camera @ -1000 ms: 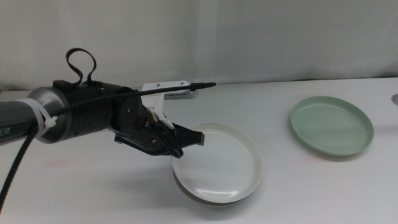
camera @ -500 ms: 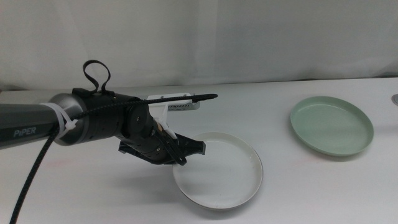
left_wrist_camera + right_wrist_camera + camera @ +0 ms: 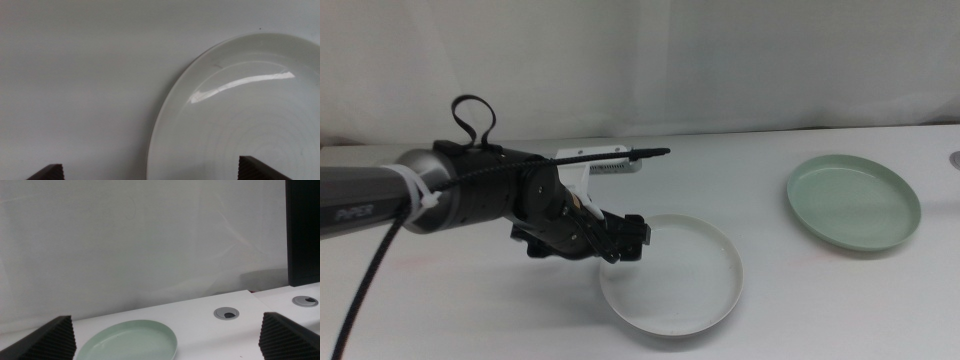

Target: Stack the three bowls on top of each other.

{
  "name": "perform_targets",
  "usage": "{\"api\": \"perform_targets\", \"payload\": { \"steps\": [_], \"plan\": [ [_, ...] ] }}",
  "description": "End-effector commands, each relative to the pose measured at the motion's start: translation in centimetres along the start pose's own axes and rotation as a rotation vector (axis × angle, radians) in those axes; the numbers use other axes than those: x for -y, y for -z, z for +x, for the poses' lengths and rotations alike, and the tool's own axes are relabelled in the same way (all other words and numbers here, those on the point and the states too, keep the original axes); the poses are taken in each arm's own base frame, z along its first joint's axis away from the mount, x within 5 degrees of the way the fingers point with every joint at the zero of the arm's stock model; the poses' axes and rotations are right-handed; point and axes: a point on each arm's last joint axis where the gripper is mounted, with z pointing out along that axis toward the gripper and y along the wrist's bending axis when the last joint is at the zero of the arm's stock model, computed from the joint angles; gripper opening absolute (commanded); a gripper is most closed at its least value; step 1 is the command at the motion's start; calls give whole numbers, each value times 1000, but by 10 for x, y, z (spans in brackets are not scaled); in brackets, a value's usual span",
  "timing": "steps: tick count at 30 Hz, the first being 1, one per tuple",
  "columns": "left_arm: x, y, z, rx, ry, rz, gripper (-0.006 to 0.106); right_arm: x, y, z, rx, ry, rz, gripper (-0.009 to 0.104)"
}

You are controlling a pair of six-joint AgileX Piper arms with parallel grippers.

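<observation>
Two bowls visible: cream-white bowl (image 3: 671, 275) under left gripper (image 3: 623, 239), jaws spread, empty; mint green bowl (image 3: 853, 201) well apart.

Cream-white shallow round plastic bowl (image 3: 672, 273): upright, glossy, empty, flat on table. Pale mint green shallow round plastic bowl (image 3: 853, 201): upright, empty, well apart, right of cream-white bowl, farther back.
</observation>
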Motion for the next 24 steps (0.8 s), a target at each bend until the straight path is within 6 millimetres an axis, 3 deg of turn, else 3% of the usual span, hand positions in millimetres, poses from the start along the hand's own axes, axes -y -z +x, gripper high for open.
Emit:
{"api": "perform_targets", "payload": {
  "steps": [1,5,6,9,13,16,17,18,21,24],
  "plan": [
    [2,14,-6,55,-36,5,91,1,0,5,-9,7,6,103],
    [-9,55,-26,198,-52,-6,91,1,0,5,-9,7,6,103],
    [-25,82,-36,279,-43,-32,91,1,0,5,-9,7,6,103],
    [-56,130,-44,409,-10,-85,92,1,0,4,-7,7,6,103],
    [-103,192,-38,529,84,-183,92,1,0,4,-1,7,5,103],
    [-125,220,-23,581,89,-256,90,1,0,3,4,7,5,103],
    [-128,248,10,719,104,-282,69,1,0,3,4,7,5,103],
    [-126,249,20,745,92,-285,55,1,0,3,4,7,5,103],
    [-118,260,53,878,62,-284,1,1,0,3,4,7,5,103],
    [-110,270,92,998,13,-298,-1,1,0,3,4,7,5,103]
  ]
}}
